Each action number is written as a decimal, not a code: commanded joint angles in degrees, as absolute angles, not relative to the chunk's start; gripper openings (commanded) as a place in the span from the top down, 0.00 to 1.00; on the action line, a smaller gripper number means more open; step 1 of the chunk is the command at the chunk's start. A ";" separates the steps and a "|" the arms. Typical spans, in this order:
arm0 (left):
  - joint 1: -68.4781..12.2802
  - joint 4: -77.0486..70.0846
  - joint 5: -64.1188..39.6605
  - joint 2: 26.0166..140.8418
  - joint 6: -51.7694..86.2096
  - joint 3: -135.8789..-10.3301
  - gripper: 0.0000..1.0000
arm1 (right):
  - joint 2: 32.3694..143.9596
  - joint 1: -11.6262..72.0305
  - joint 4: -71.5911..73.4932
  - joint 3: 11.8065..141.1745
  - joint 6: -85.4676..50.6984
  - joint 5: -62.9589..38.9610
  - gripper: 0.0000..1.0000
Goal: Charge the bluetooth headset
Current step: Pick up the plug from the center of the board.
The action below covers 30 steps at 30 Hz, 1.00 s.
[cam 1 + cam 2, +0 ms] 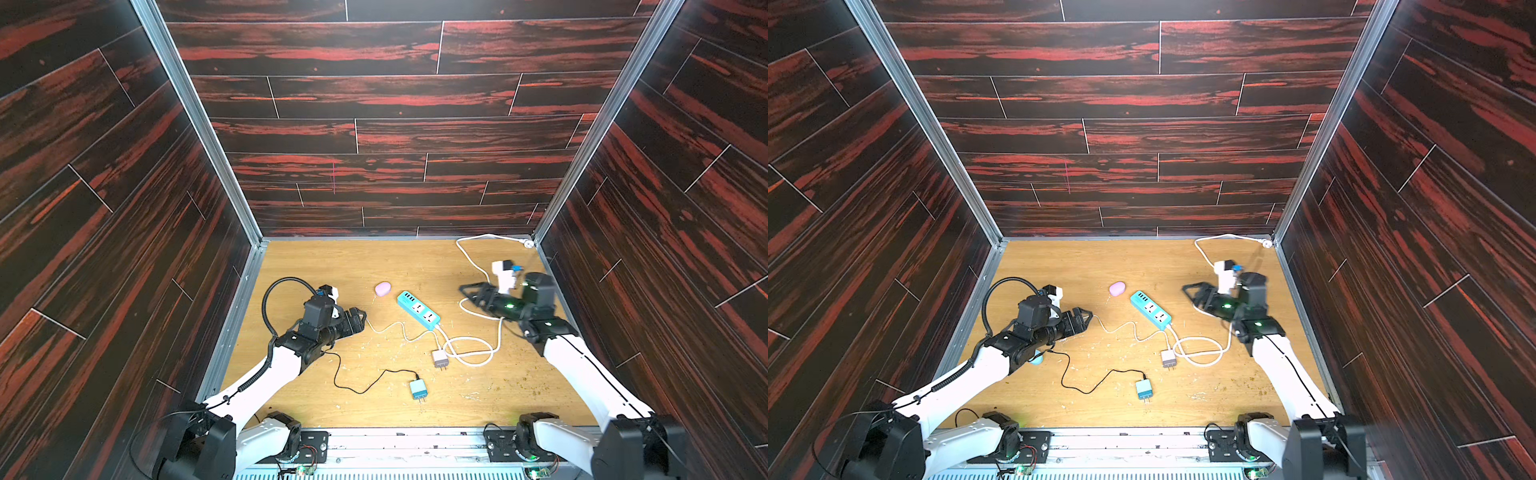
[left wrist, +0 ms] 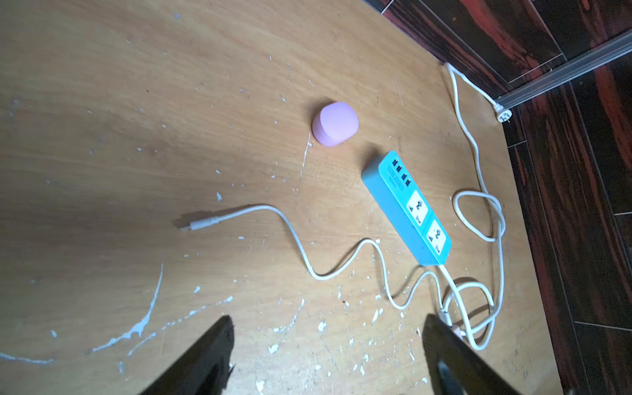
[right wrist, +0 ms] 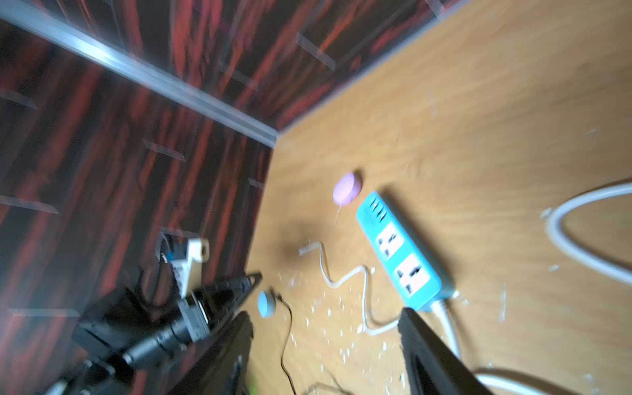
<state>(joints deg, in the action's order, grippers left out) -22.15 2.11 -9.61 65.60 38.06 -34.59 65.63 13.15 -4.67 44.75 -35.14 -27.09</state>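
In both top views I count two hands, one pink headset case (image 1: 382,289), one blue case (image 1: 1036,358) half hidden under the left arm, one power strip (image 1: 417,309), and two wall plugs lying loose on the bench (image 1: 332,266): a white plug (image 1: 439,358) and a teal plug (image 1: 417,390). The pink headset case sits just beside the strip's far end, between the left hand (image 1: 362,319) and the right hand (image 1: 463,289), touching neither.

Left wrist view: the left hand (image 2: 328,319) is wide open and empty. The white cable (image 2: 294,232) snakes across between it and the pink case.

Right wrist view is blurry: the right hand (image 3: 326,316) is open and holds nothing. The black cable (image 3: 285,342) is plugged into the blue case, and the strip lies ahead.
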 commanded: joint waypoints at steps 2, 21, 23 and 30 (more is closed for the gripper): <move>-23.84 4.63 -7.87 63.80 39.65 -33.48 0.16 | 69.00 18.81 -21.05 47.40 -28.46 -12.86 0.33; -30.81 3.92 -4.04 67.75 41.48 -34.34 0.19 | 82.02 36.59 -31.64 51.10 -31.15 1.25 0.36; -31.26 3.69 -3.89 68.16 41.50 -34.36 0.19 | 83.30 37.74 -31.55 51.48 -31.37 2.20 0.36; -31.81 3.87 -3.38 68.03 41.60 -34.14 0.19 | 86.41 38.89 -30.85 52.20 -32.08 2.81 0.37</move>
<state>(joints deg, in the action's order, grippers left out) -31.55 4.25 -4.58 68.14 41.43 -34.30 85.65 38.30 -29.95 50.52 -31.38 1.69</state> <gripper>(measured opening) 0.815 0.635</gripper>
